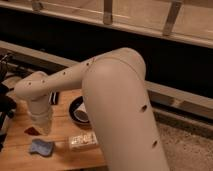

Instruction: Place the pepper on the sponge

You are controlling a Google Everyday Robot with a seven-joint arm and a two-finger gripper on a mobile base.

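A blue sponge [40, 146] lies on the wooden table [20, 159] near its front left. A small dark red thing, apparently the pepper [31, 131], is held at the end of my arm above the table, just behind the sponge, apart from it. My white arm fills the middle of the view, and its forearm bends down to end at the pepper. Dark parts at the left edge look like separate equipment [5, 112], left of the pepper and above the table.
A dark bowl [78, 111] sits on the table behind a clear plastic packet [82, 141], both to the right of the sponge. A dark flat object [54, 97] lies further back. The table's right edge drops to a speckled floor [185, 150]. A dark counter front runs behind.
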